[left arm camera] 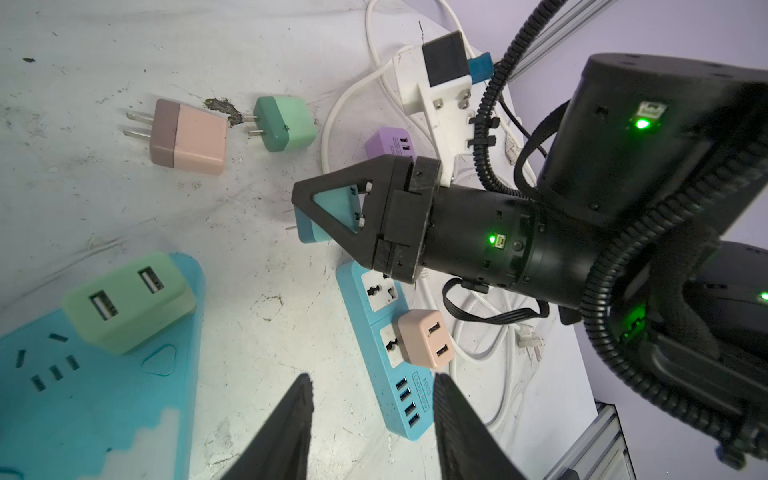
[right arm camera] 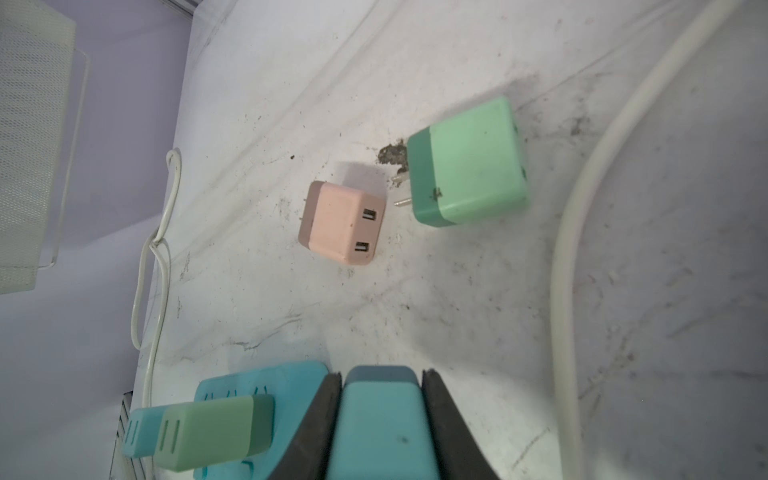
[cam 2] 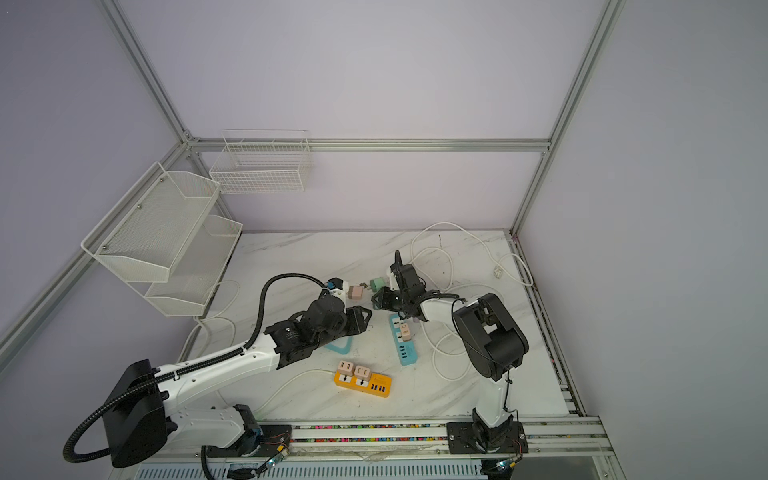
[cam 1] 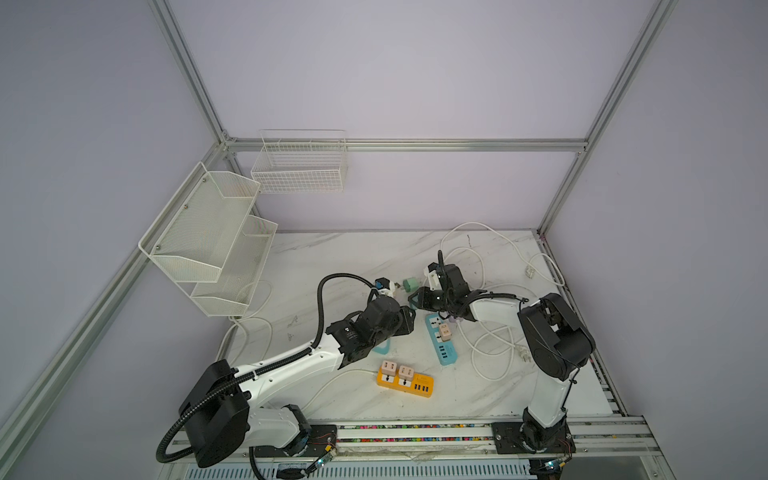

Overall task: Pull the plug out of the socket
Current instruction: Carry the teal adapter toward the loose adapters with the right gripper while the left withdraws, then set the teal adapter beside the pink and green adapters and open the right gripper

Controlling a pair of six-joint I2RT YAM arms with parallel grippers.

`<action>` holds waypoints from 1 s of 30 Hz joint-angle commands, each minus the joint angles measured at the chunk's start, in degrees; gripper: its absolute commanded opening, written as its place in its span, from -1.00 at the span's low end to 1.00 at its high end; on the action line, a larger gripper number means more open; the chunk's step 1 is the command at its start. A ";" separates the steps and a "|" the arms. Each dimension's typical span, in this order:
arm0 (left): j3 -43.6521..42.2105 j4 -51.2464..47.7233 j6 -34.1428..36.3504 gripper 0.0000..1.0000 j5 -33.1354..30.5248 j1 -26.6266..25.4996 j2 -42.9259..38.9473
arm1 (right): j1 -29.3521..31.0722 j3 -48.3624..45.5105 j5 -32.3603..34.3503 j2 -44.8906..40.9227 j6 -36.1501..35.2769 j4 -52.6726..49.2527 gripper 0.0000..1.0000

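Observation:
My right gripper point(right arm camera: 381, 376) is shut on a blue plug point(right arm camera: 380, 424). In the left wrist view that plug point(left arm camera: 309, 235) hangs above the table with its prongs bare, free of any socket. The left gripper point(left arm camera: 374, 378) is open with nothing between its fingers, just above a long blue socket strip point(left arm camera: 409, 415) that carries a pink plug point(left arm camera: 426, 345). A second blue socket strip point(left arm camera: 104, 399) under the left arm holds a green plug point(left arm camera: 129, 307). In both top views the two grippers point(cam 1: 413, 298) point(cam 2: 365, 318) sit close together mid-table.
Loose pink point(left arm camera: 189, 139), green point(left arm camera: 284, 122) and purple point(left arm camera: 390, 143) plugs lie on the marble table. An orange strip point(cam 1: 422, 384) with two pink plugs lies near the front. White cables point(cam 1: 494, 345) loop on the right. Wire baskets point(cam 1: 208, 232) hang at the back left.

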 commanded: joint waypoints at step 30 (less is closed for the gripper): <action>-2.93 4.56 -0.65 0.01 3.64 1.05 2.36 | 1.67 5.05 1.75 4.18 -2.84 -3.49 -0.15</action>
